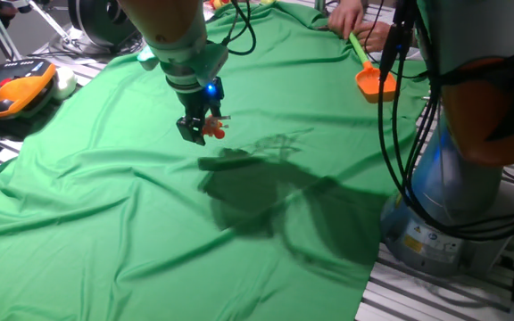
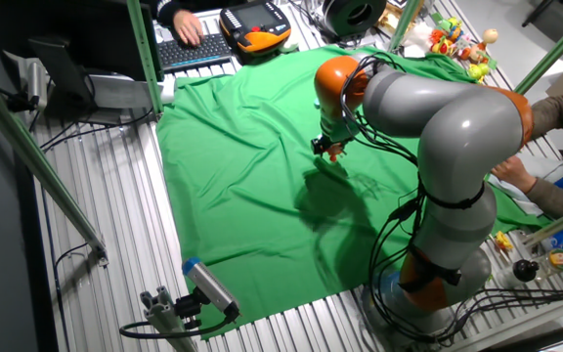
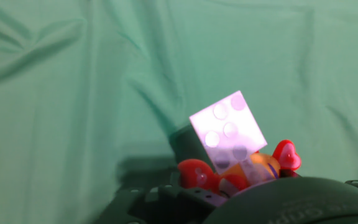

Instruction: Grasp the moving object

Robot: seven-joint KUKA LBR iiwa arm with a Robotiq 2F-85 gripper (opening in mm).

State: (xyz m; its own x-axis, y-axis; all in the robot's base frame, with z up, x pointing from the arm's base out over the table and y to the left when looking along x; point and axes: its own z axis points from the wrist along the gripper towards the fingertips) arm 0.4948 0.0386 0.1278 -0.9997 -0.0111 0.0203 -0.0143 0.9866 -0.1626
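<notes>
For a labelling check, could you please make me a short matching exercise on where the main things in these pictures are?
Things:
1. toy
2. scoop
3. cloth
4. gripper

Places or states:
A. spread over the table
B. at the cloth's far edge, near a person's hand
C. between the fingers, above the cloth
D. shut, raised above the cloth

Pairs: 1-C, 2-B, 3-A, 4-D
</notes>
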